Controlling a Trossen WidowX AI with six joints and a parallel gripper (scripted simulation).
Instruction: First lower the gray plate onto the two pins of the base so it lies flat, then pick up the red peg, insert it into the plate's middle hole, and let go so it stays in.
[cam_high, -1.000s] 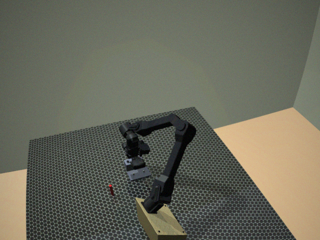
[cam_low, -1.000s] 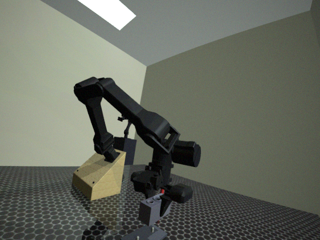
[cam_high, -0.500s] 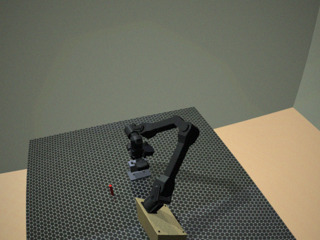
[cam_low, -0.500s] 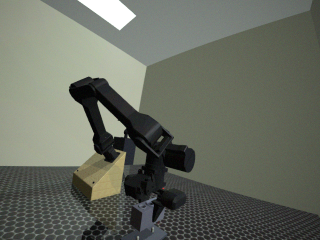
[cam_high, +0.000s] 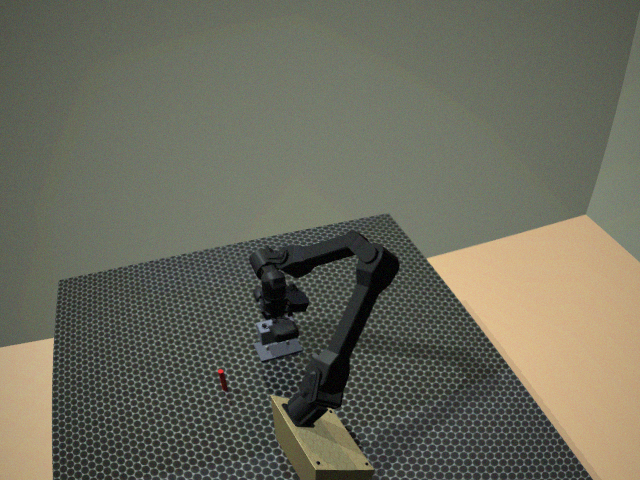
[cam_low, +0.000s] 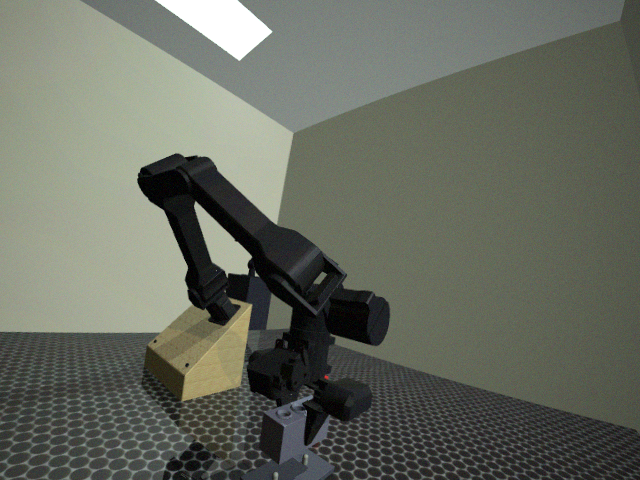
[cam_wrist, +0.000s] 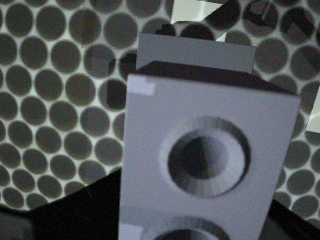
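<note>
We find one black parallel-jaw claw (cam_high: 277, 330) (cam_low: 302, 413), closed on one thick gray rectangular plate (cam_high: 263, 325) (cam_low: 283, 434) (cam_wrist: 210, 105) with round holes in its top face. The plate is held above one flat gray rectangular base (cam_high: 276, 350) (cam_low: 317, 466) (cam_wrist: 195, 52), apart from it in the exterior view. Two pale upright pins (cam_low: 305, 459) show on the base there, both uncovered. We count two holes in the wrist view, the second cut off by the edge; any further hole we cannot confirm. One slim red cylindrical peg (cam_high: 222, 380) (cam_low: 326, 377) stands on the table, well apart from the base and not in the claw.

Done, in our judgement: the plate is grasped and brought to the base. Outstanding: lining up and lowering it flat, releasing it, picking up the peg, inserting it in the middle hole and letting go.
</note>
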